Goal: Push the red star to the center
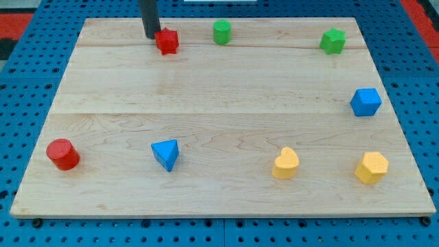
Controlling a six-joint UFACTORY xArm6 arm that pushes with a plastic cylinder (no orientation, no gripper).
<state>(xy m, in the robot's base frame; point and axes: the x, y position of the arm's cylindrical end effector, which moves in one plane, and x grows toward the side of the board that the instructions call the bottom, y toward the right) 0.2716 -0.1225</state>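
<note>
The red star (167,41) lies near the view's top edge of the wooden board (219,89), left of the middle. My tip (150,36) stands just left of the star, touching it or nearly so; the rod rises out of the view's top. The board's centre lies well below and to the right of the star.
A green cylinder (221,31) sits right of the star, a green star (333,41) at top right. A blue cube (365,101) is at the right edge. A red cylinder (63,154), blue triangle (166,154), yellow heart (285,163) and yellow hexagon (372,167) line the bottom.
</note>
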